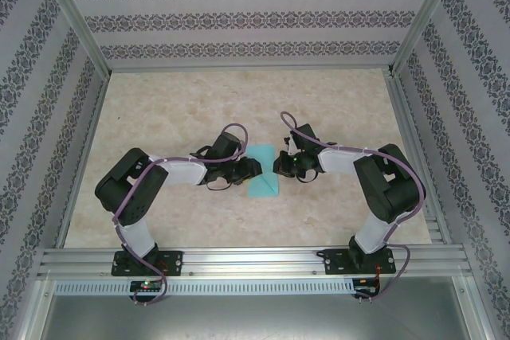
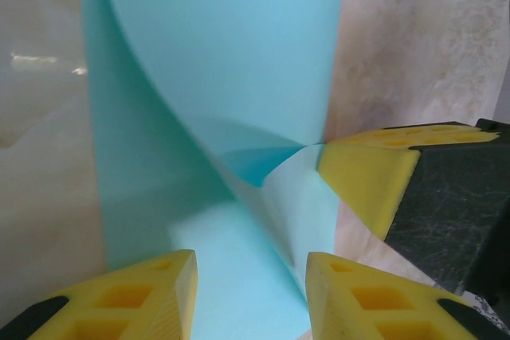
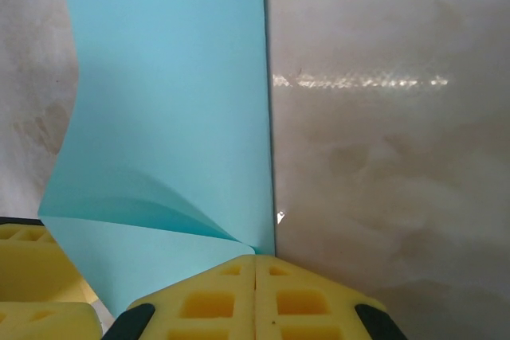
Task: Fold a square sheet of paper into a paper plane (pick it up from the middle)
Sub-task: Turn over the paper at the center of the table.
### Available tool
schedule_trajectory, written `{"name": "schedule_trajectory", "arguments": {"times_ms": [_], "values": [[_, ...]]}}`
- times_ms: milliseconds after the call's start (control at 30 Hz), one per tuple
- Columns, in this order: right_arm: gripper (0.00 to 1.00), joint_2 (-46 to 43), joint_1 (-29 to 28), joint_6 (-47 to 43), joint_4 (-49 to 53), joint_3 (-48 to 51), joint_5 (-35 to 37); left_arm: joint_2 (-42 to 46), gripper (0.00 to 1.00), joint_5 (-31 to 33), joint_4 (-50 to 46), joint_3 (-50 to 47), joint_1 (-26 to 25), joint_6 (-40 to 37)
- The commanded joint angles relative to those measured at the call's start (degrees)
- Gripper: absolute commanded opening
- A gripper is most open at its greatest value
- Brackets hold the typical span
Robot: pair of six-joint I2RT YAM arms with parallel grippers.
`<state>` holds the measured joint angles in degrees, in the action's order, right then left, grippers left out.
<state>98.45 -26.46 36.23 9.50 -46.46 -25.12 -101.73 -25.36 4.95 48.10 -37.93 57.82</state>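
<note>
Workspace seen from above and from both wrists. We find the square sheet of paper, plain turquoise, near the middle of the marbled tabletop, directly between the two grippers. The right gripper has its yellow fingers pressed together, and we see one edge of the sheet pinched at their tips. From that point a flap curls up and over the flat part of the sheet, with soft creases fanning out from the pinch. The left gripper faces it from the other side of the sheet with its jaws standing apart. Paper shows in the gap between its fingers, and we cannot tell whether either pad touches it. In the left wrist view a finger of the right gripper reaches in from the right and meets the sheet at its edge. Patterned wall panels and an aluminium frame enclose the table.
</note>
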Motion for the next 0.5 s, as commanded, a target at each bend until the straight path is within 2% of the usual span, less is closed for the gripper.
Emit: {"name": "schedule_trajectory", "arguments": {"times_ms": [0,133,300,400,467], "values": [[0.07,-0.9,0.71,0.51,-1.76,0.49,0.08,-0.98,0.41,-1.34,3.5,1.89,-0.21,0.94],[0.07,-0.59,0.69,0.53,-1.8,0.64,-0.1,-2.43,0.41,-1.64,3.25,3.25,-0.21,0.62],[0.08,-0.96,0.79,0.51,-1.77,0.67,-0.36,-3.91,0.36,-2.02,3.4,4.19,-0.23,0.67],[0.13,-1.91,0.93,0.42,-1.62,0.78,-0.68,-4.09,0.28,-1.84,3.26,4.39,-0.21,0.5],[0.21,-3.73,1.2,0.35,-1.35,0.85,-0.72,-4.0,0.22,-1.52,3.01,4.52,-0.21,0.12]]}}
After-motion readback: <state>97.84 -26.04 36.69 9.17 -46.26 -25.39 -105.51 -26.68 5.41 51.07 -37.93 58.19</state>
